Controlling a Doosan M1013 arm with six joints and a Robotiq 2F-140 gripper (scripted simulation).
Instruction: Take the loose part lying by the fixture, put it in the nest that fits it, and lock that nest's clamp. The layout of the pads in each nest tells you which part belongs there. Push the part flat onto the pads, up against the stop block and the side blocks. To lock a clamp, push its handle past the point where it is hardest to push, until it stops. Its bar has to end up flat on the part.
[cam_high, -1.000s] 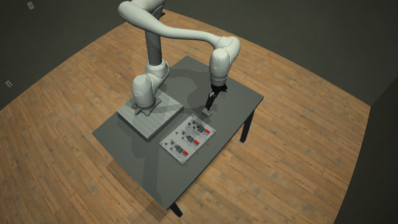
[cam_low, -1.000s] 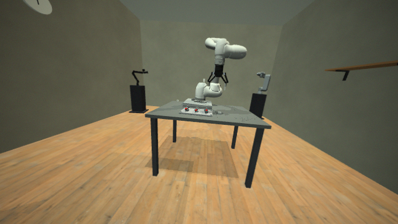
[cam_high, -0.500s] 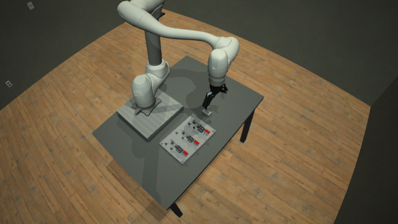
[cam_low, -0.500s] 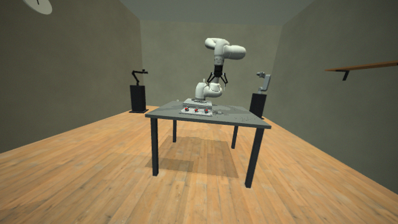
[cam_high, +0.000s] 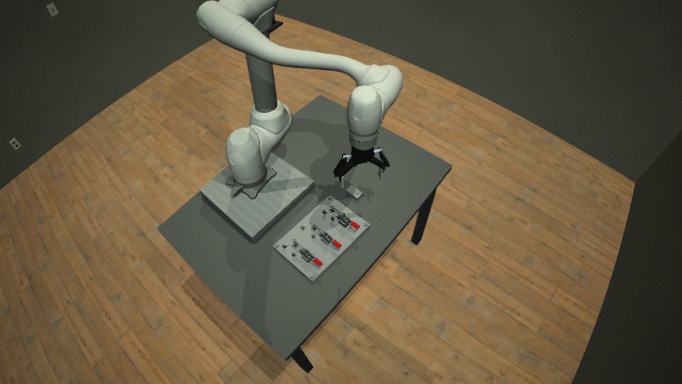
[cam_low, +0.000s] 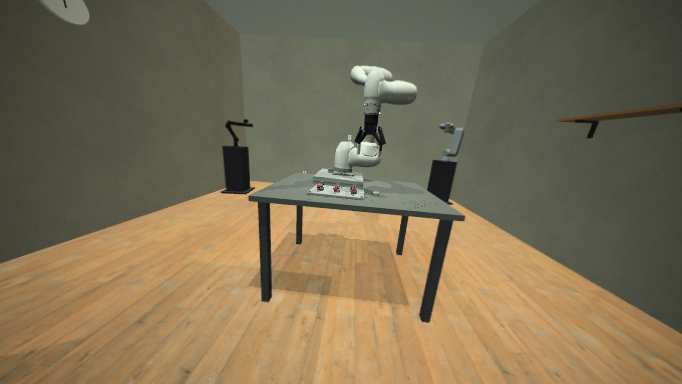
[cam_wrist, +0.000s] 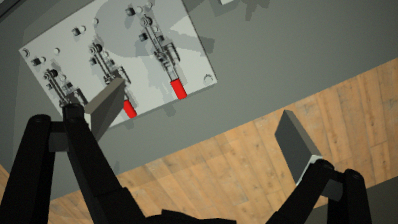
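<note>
The grey fixture plate (cam_high: 319, 237) lies on the dark table and carries three nests in a row, each with a toggle clamp and a red handle (cam_high: 355, 225) (cam_high: 337, 244) (cam_high: 317, 261). The loose part (cam_high: 355, 192), a small grey block, lies on the table just beyond the plate's far end. My gripper (cam_high: 361, 167) hangs well above the table, near over the part, open and empty. In the wrist view the gripper (cam_wrist: 200, 127) frames the table edge, the plate (cam_wrist: 120, 65) sits upper left, and the part (cam_wrist: 227, 1) just shows at the top edge. My left finger hides one red handle.
The arm's base stands on a light mounting slab (cam_high: 257, 200) left of the fixture. The table's right edge (cam_high: 400, 230) runs close to the plate. Two black pedestals (cam_low: 236, 167) (cam_low: 441, 180) stand on the floor behind the table.
</note>
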